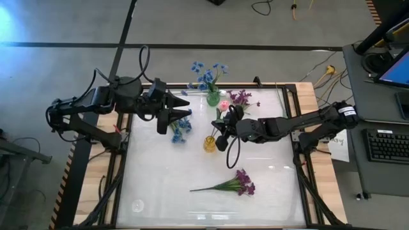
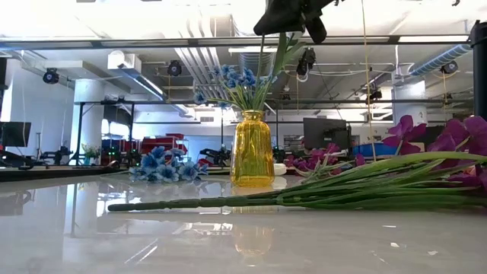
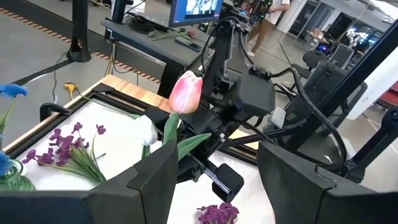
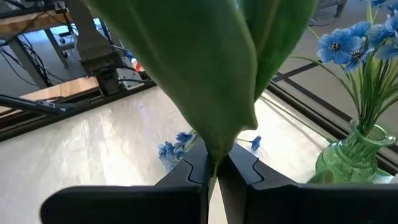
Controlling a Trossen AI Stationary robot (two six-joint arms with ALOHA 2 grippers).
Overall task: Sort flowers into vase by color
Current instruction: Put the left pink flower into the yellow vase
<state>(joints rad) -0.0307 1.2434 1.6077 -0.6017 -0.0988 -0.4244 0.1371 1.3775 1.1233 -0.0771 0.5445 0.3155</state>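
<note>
My right gripper [image 1: 222,133] is shut on a tulip sprig with a pink bud [image 3: 186,92], a white bud [image 3: 148,130] and broad green leaves [image 4: 205,74]. It hangs just above the yellow vase [image 1: 209,144]. The sprig's stem [image 2: 272,72] slants down to the yellow vase's mouth [image 2: 253,114]; whether its end is inside I cannot tell. My left gripper [image 1: 172,121] hovers open to the vase's left with nothing in it. A green vase [image 1: 213,98] with blue flowers [image 1: 206,73] stands at the far edge. Blue flowers [image 1: 179,131] lie flat on the table under the left gripper. My right gripper pinches the sprig between its two fingers at the stem where the leaves join [image 4: 214,160]. The fingers come nearly level from the table's right. The sprig is lifted clear of the table and stands almost upright, buds above the fingers and stem below them.
A purple bunch [image 1: 241,184] with a long green stem lies on the table's near half. More purple flowers [image 1: 241,98] lie at the far edge, right of the green vase. The white table has a dark frame [image 1: 291,128] around it.
</note>
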